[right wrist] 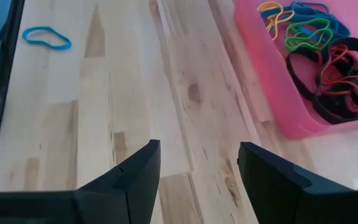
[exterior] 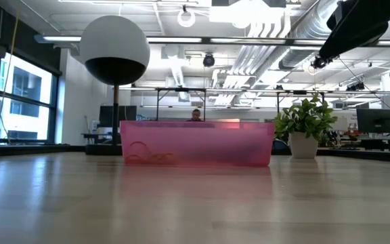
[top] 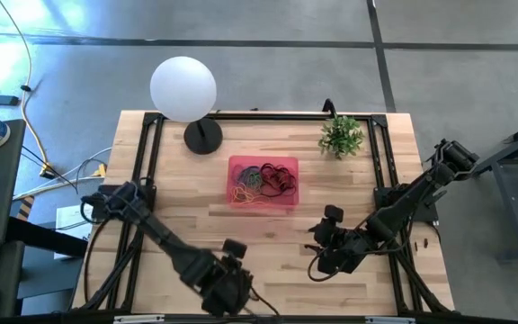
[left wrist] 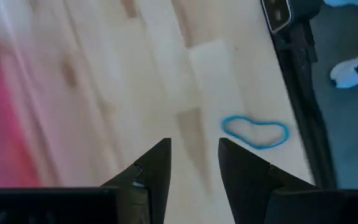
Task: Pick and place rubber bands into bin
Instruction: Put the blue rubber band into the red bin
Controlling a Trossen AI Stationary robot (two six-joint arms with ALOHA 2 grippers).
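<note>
The pink bin (top: 263, 203) sits mid-table and holds several rubber bands (right wrist: 328, 68) in black, red, green, yellow and blue. One blue rubber band (left wrist: 255, 132) lies flat on the wood beside the table's black frame; it also shows as the blue band (right wrist: 46, 38) in the right wrist view. My left gripper (left wrist: 194, 168) is open, hovering near the table's near edge (top: 227, 283) just short of the blue band. My right gripper (right wrist: 197, 165) is open over bare wood, on the near right side of the bin (top: 326, 243). Neither gripper holds anything.
A white globe lamp (top: 183, 88) on a black base stands at the far left of the bin. A small potted plant (top: 342, 135) stands at the far right. A black frame (left wrist: 297, 68) borders the table. A person's shoe (left wrist: 356, 68) shows on the floor beyond the table edge.
</note>
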